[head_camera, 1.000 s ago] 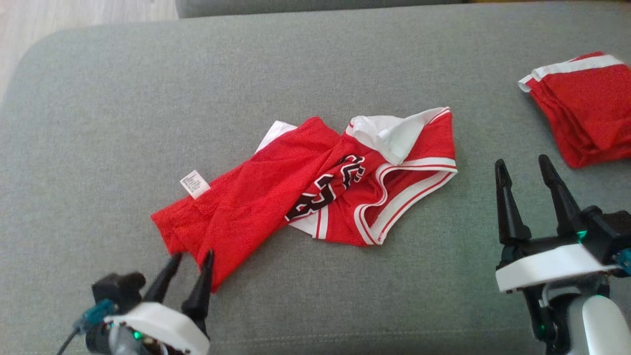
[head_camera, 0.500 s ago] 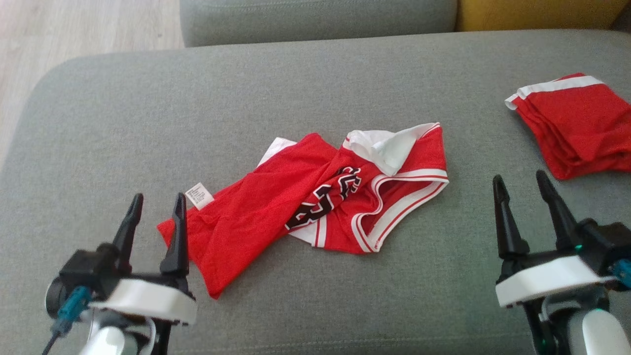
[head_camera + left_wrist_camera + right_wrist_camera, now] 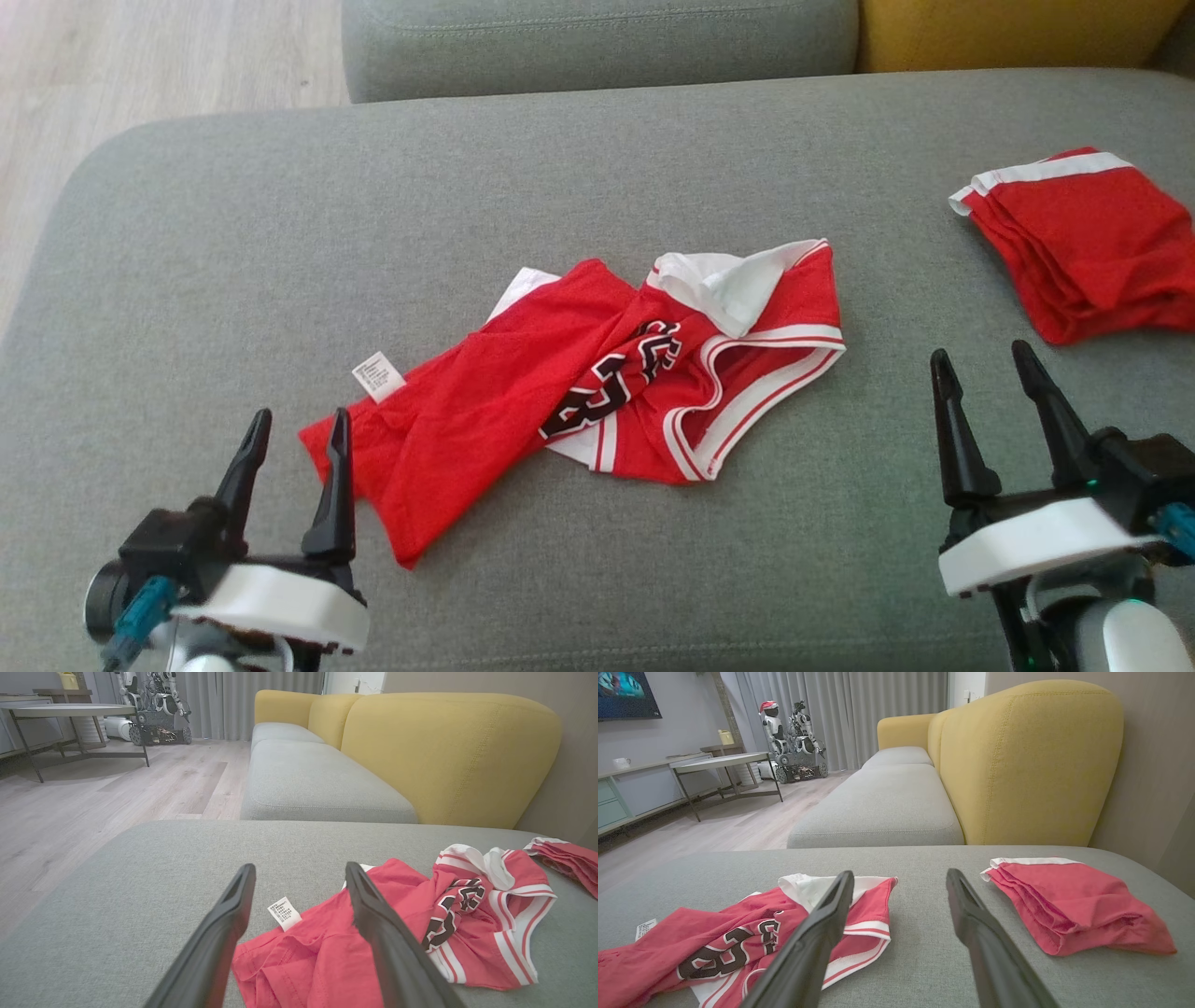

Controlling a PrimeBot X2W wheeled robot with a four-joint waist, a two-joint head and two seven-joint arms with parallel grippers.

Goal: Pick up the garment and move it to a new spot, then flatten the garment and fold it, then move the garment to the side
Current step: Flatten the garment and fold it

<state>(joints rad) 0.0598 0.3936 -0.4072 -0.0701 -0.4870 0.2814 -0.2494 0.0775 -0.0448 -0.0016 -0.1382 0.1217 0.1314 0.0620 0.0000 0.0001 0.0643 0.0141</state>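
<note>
A second ago my left hand (image 3: 301,418) leaned in with its fingertips at the red jersey's (image 3: 523,392) near-left corner. Now it points level forward, raised above that same end, pulled back a little, fingers spread and holding nothing. The head camera has tipped up since then, so the whole scene sits lower in that view. The jersey itself lies as it did: crumpled on the grey seat cushion (image 3: 280,233), number side up, white care label (image 3: 378,376) poking out at its left edge. My right hand (image 3: 978,355) has not moved; it waits to the jersey's right, well apart from it, fingers spread and empty.

Farther right of the jersey lies a folded red garment (image 3: 1083,243) with a white band. Beyond the jersey are a second grey cushion (image 3: 597,42) and a yellow backrest (image 3: 1008,33). In the left wrist view, the jersey's left corner lies between that hand's two fingers, with the label just ahead.
</note>
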